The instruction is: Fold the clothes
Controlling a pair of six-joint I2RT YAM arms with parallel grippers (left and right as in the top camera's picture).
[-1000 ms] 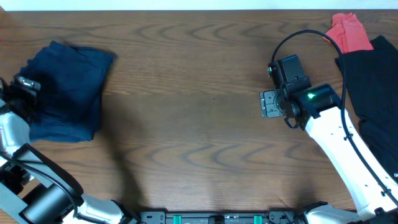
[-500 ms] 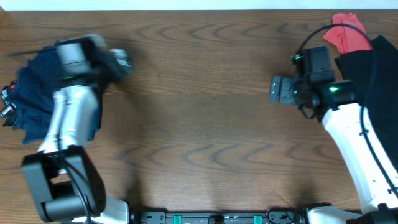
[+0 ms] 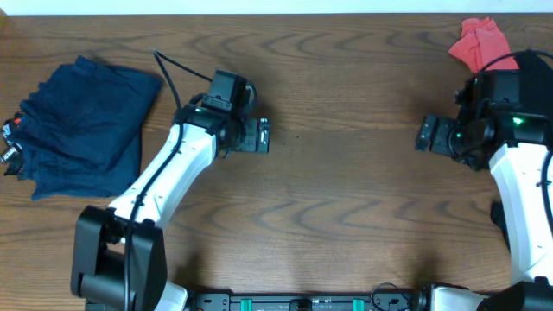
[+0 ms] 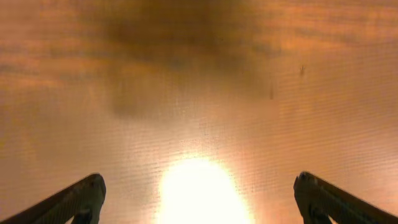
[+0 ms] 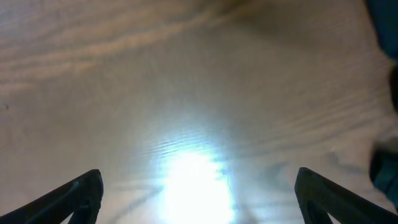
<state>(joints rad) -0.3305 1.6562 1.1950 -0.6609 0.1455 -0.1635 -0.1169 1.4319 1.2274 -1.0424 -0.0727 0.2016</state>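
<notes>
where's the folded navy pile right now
Overhead view: the folded navy pile lies at the far left of the table, well apart from the left tool, which hovers over bare wood to its right.

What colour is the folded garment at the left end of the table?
The folded garment is plain dark navy blue, clearest in the overhead view.

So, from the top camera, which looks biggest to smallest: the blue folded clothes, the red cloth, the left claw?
1. blue folded clothes, by far the largest
2. left claw
3. red cloth, smallest
</notes>
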